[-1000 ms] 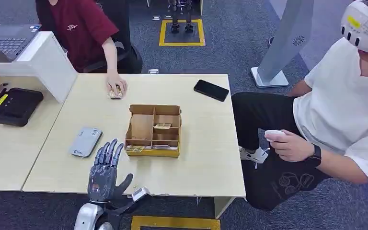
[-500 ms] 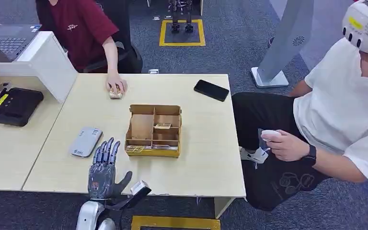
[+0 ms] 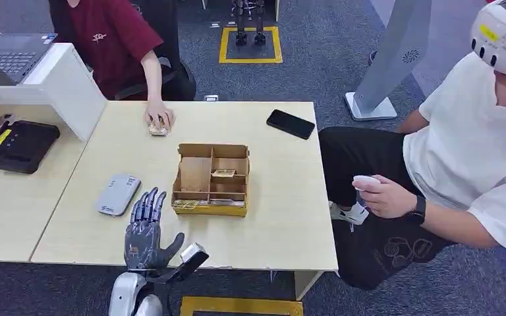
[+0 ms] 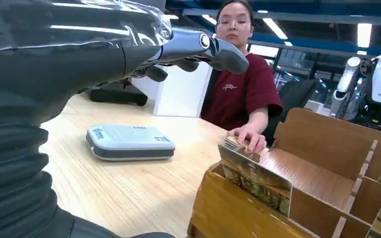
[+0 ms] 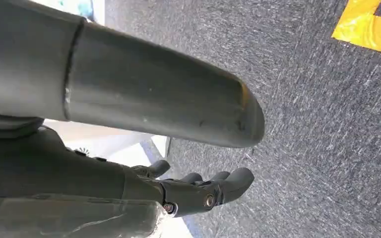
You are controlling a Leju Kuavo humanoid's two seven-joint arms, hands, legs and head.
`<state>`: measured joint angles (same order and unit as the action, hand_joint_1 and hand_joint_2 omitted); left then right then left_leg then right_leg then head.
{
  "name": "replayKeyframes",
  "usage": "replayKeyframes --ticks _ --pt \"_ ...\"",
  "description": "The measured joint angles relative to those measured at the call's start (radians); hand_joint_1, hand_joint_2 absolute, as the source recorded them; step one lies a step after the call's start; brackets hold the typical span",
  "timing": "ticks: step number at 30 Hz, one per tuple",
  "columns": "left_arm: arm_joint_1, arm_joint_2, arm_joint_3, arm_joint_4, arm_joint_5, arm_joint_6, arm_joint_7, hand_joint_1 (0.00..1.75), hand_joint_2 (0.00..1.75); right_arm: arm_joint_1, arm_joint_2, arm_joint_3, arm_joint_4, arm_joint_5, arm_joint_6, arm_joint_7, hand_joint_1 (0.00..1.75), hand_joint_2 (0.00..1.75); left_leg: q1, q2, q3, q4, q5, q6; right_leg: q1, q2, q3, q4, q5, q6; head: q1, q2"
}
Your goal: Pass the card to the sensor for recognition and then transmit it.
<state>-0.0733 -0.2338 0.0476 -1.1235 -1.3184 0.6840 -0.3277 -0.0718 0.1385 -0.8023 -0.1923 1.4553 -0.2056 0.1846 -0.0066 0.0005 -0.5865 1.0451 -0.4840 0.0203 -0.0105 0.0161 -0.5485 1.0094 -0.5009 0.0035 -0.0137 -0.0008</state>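
Left hand (image 3: 143, 234) hovers over the near table edge w/ fingers spread, holding nothing. Patterned card (image 4: 254, 177) stands on its long edge in the front slot of the brown cardboard organizer box (image 3: 211, 179), long axis running along the box's front wall. Flat grey rounded sensor (image 3: 118, 194) lies just beside the hand's fingertips. Right hand (image 5: 198, 191) hangs over grey carpet, fingers loosely apart, empty.

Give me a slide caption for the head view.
The robot's open left hand hovers at the table's near edge, between the grey sensor and the cardboard card box.
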Motion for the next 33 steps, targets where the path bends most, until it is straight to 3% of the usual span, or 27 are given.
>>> replayKeyframes --ticks 10,33 --pt "-0.036 -0.029 0.05 0.031 0.026 0.0 -0.05 0.0 1.75 -0.003 0.0 0.011 0.0 0.011 0.003 0.004 0.0 0.0 0.0 0.0 0.0 0.0 0.0 0.0 0.0 0.0 0.0 0.0 0.0 0.0 0.0 0.0" --pt "-0.072 -0.042 0.089 0.087 0.021 0.0 -0.064 0.0 1.75 -0.004 0.0 0.013 0.0 0.021 0.005 0.007 0.0 0.0 0.0 0.0 0.0 0.0 0.0 0.0 0.0 0.0 0.0 0.0 0.0 0.0 0.0 0.0"
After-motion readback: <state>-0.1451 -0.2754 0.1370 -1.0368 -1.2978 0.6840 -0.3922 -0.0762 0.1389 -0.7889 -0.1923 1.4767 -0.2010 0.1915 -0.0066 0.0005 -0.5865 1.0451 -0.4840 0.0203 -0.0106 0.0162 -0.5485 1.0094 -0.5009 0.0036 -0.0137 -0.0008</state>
